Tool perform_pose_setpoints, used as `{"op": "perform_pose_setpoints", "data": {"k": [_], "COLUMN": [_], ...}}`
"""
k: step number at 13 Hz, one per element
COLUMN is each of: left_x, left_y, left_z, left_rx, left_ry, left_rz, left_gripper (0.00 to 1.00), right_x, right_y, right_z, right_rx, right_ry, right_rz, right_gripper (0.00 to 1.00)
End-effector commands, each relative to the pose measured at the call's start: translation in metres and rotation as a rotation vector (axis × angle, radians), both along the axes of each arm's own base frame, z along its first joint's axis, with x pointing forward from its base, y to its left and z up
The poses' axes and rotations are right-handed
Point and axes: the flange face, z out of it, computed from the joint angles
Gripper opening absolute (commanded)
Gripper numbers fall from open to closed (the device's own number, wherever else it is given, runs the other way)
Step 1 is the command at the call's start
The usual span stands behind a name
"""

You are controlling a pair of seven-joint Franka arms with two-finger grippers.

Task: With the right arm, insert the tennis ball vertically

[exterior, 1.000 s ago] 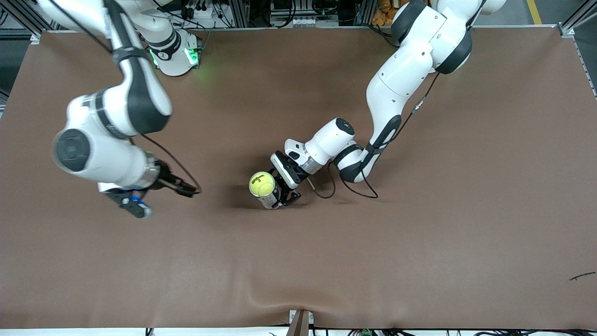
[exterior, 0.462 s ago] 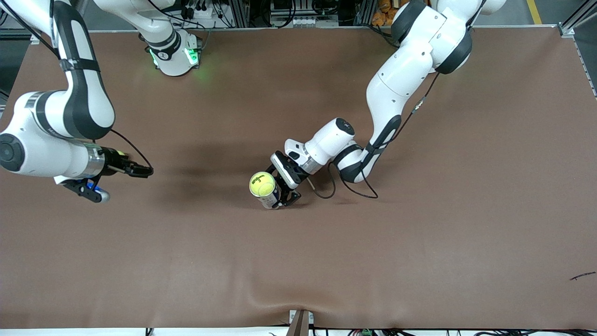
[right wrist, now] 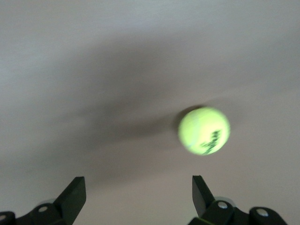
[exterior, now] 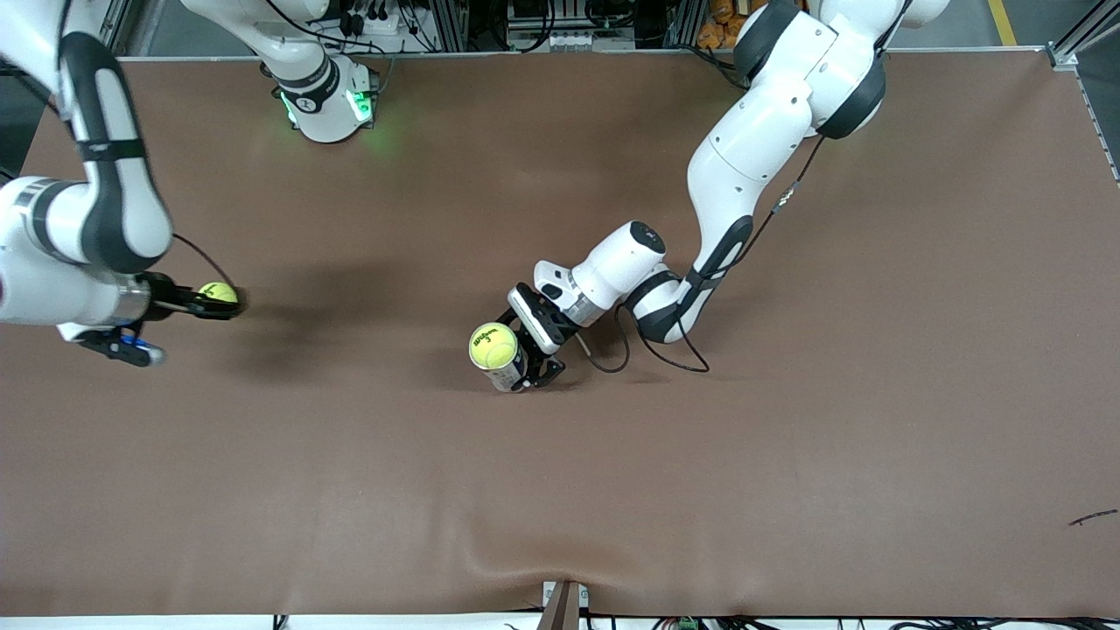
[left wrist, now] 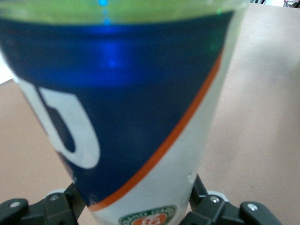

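The right arm is swinging out toward its own end of the counter (exterior: 787,437), carrying the right end effector (exterior: 219,306) away from the middle, where it was hanging a second ago. It is now hovering over a loose tennis ball (exterior: 214,290), which is lying on the brown surface toward the right arm's end and farther from the front camera than the can (exterior: 506,374). In the right wrist view the right end effector (right wrist: 136,187) is showing its two black fingers (right wrist: 72,194) standing wide apart with nothing between them, and the loose tennis ball (right wrist: 204,130) is sitting on the counter below, blurred.

Near the middle of the counter, the left arm is reaching down low, and the left end effector (exterior: 528,352) is sitting around the upright can. Whether it is clamping the can or merely bracketing it cannot be told. A second tennis ball (exterior: 493,346), printed with a brand name and the numeral 3, is resting in the can's open top. The left wrist view is filling with the can (left wrist: 140,117), its blue label edged with an orange stripe, with the left end effector (left wrist: 136,204) at its base.
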Motion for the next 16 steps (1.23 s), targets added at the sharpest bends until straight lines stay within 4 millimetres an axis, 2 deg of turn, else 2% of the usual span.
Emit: {"op": "perform_pose_setpoints", "data": {"k": [1, 2, 5, 8, 9, 12, 14, 16], "left_x": [0.002, 0.002, 0.001, 0.001, 0.001, 0.001, 0.002, 0.001], "left_y": [-0.003, -0.003, -0.003, -0.003, -0.003, -0.003, -0.003, -0.003], "left_z": [0.004, 0.004, 0.004, 0.004, 0.004, 0.004, 0.005, 0.004], "left_rx": [-0.013, -0.013, -0.012, -0.012, -0.012, -0.011, -0.011, -0.01], "left_ry": [-0.016, -0.016, -0.017, -0.017, -0.018, -0.019, -0.021, -0.02], "left_rz": [0.004, 0.004, 0.003, 0.003, 0.002, 0.001, 0.0, 0.0], "left_gripper": [0.9, 0.9, 0.9, 0.85, 0.81, 0.79, 0.79, 0.8], "right_x": [-0.036, -0.043, -0.05, -0.05, -0.048, -0.044, -0.042, -0.043], "right_y": [-0.033, -0.036, -0.035, -0.038, -0.039, -0.041, -0.043, -0.043], "right_z": [-0.065, -0.082, -0.109, -0.114, -0.112, -0.112, -0.116, -0.118], "right_rx": [0.021, 0.018, 0.027, 0.023, 0.02, 0.009, 0.003, 0.013], "right_ry": [0.019, 0.017, 0.053, 0.046, 0.037, 0.01, -0.003, -0.003], "right_rz": [0.024, 0.019, 0.015, 0.011, 0.011, 0.011, 0.009, 0.037], "right_gripper": [1.0, 1.0, 1.0, 1.0, 1.0, 1.0, 0.8, 0.44]}}
